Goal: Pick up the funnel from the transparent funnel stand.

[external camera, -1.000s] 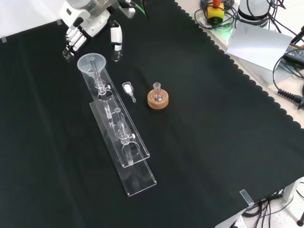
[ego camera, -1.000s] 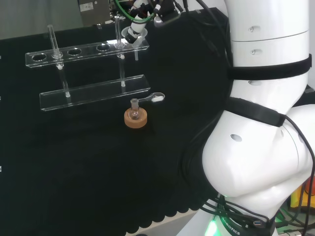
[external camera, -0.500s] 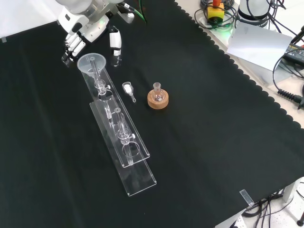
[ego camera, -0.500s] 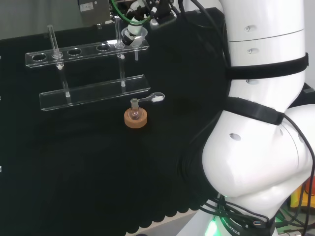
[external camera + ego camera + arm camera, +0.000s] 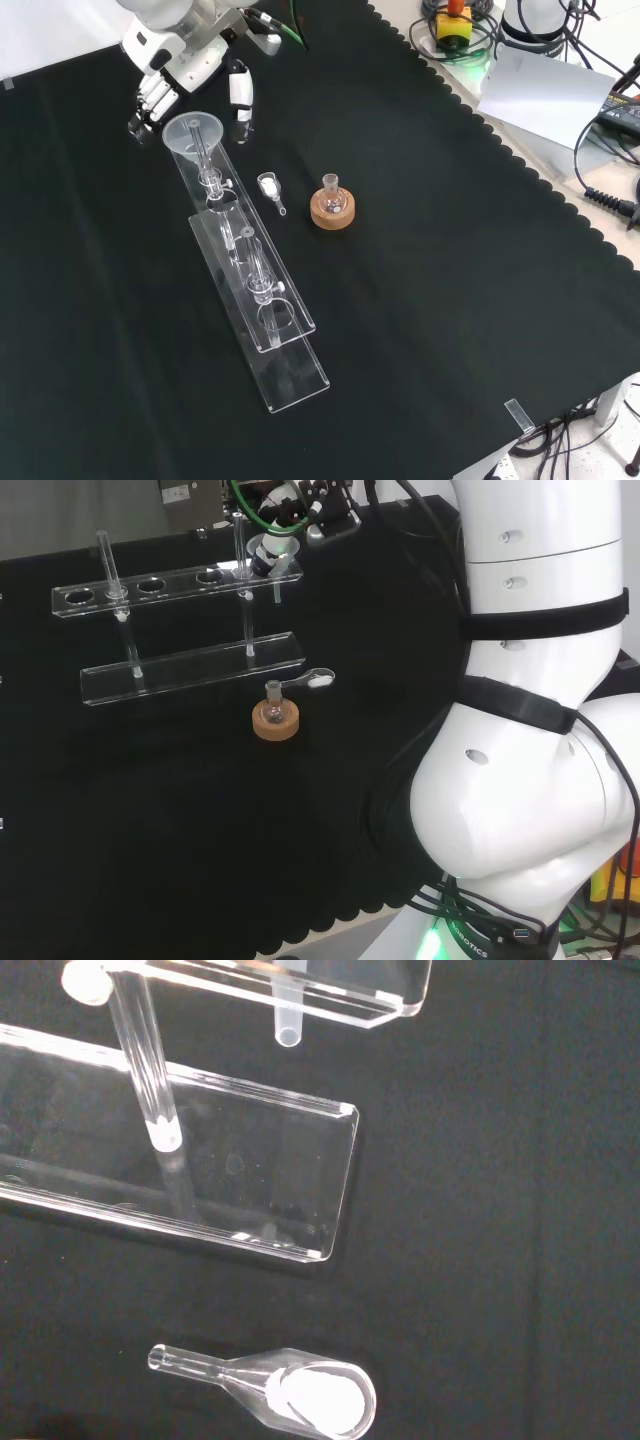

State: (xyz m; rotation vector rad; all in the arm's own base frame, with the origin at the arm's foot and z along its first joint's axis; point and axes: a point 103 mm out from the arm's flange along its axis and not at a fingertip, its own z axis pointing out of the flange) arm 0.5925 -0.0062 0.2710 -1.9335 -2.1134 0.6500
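Note:
The clear funnel (image 5: 193, 132) sits in the end hole of the transparent stand's upper shelf (image 5: 235, 235), at the end nearest the arm. Its stem (image 5: 287, 1018) hangs below that shelf over the stand's base plate (image 5: 250, 1180). The hand (image 5: 185, 55) hovers just behind the funnel in the front view, open. Its fingers (image 5: 147, 100) reach down on the funnel's left and its thumb (image 5: 239, 92) on the right, neither touching it. In the head view the hand (image 5: 276, 544) is at the right end of the stand (image 5: 150, 585).
A small round flask on a cork ring (image 5: 331, 208) stands right of the stand in the front view. A clear scoop holding white powder (image 5: 270, 187) lies between them, also close by in the wrist view (image 5: 300, 1398). Cables and devices lie past the cloth's edge (image 5: 520, 60).
The hand has shifted a little leftward in both fixed views, closer over the funnel end of the stand. The funnel, flask and scoop have not moved.

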